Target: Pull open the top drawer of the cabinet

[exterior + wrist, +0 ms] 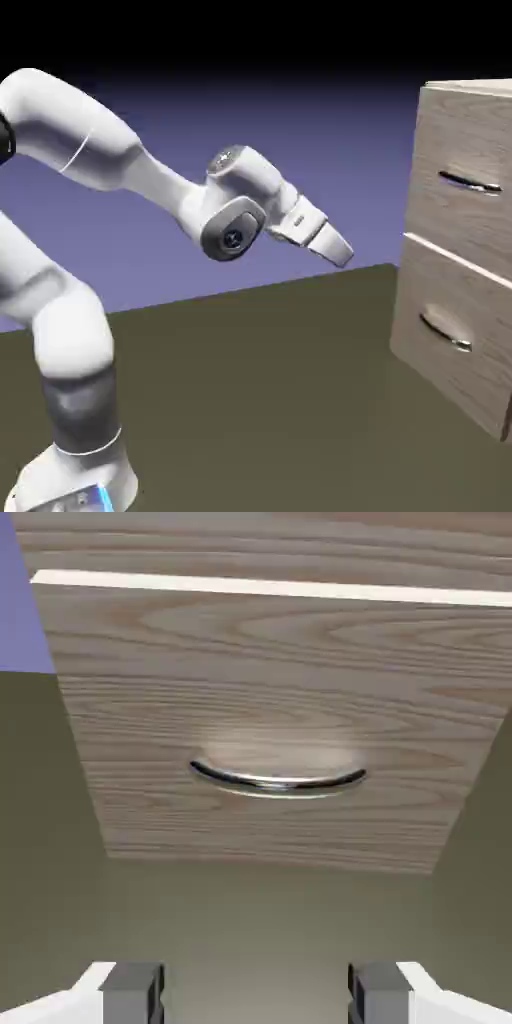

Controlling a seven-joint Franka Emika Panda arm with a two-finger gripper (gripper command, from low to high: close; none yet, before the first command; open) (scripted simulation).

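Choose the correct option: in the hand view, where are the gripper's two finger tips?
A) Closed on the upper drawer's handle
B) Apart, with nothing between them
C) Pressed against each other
B, because the gripper shows its tips wide apart, with only the dark floor visible between them.

Arm: smooth glossy white rounded segments (85, 125)
Wrist joint: round grey cap (233, 238), dark centre
Base: white, bright blue strip (104, 499)
Fingertips: blocky, grey (132, 992)

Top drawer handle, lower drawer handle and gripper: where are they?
Top drawer handle (470, 183): exterior view, bar's middle.
Lower drawer handle (278, 783): hand view, bar's middle.
Gripper (256, 994): hand view, between fingertips.
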